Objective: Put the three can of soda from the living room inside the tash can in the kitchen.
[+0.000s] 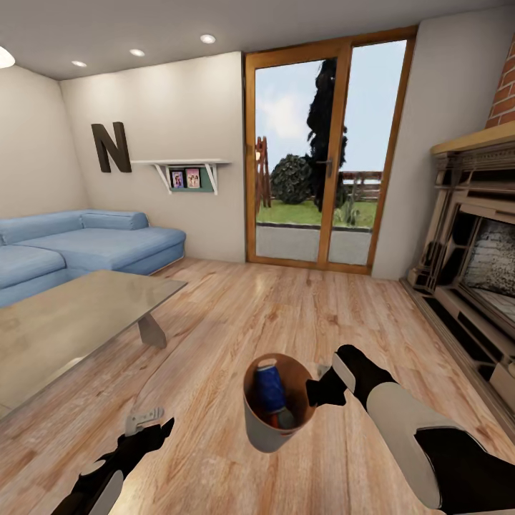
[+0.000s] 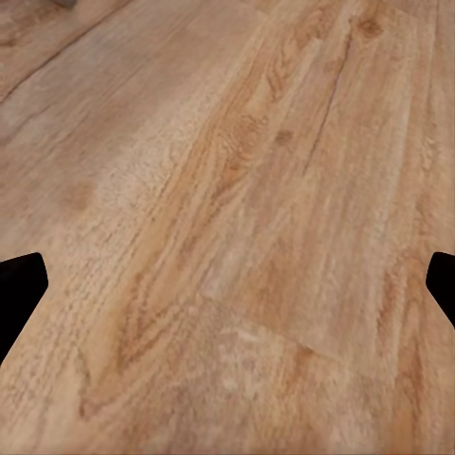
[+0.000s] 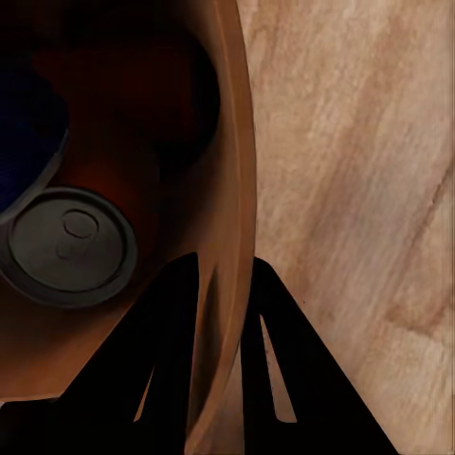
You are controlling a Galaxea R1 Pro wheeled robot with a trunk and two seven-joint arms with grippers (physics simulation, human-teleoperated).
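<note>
Tash can, head view: held off the wood floor in the living room by the right gripper, blue can of soda inside. Left gripper: open and empty.

Left wrist view: fingertips wide apart over floor.

Right wrist view: fingers pinch the thin rim. Rigid, smooth, likely slippery; loaded weight may tilt it.

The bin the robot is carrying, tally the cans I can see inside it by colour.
Blue cans: 1, the blue can standing in the bin, which the right gripper holds by its rim.
Orange cans: 2 visible.
Total: 3; the dark bottom may hide more.
</note>
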